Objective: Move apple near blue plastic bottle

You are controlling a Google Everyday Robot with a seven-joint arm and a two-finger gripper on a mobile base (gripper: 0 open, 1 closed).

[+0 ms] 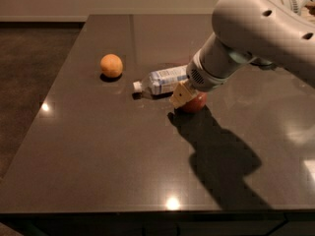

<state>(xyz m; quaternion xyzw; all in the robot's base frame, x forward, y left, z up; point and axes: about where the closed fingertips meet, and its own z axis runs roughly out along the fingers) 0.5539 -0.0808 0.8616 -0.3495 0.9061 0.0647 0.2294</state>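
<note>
Most of the task looks done, judging by the layout. The apple (196,104) rests on the dark counter (98,156), just beside the body of the blue plastic bottle (166,79), which lies on its side with its white cap pointing left. Apple and bottle are close; a small gap or contact between them cannot be resolved, as the pincer (180,95) covers that spot.

Pincer: down at the apple's upper left side, touching or nearly touching it, wedged between apple and bottle. Whether it is clamped on the apple or already loose: cannot tell.

The orange (111,65) sits well apart to the left, untouched by any of this.

Judgement: placement goal appears met. What remains is to lift the arm (256,28) clear without nudging the fruit or rolling the bottle away.
</note>
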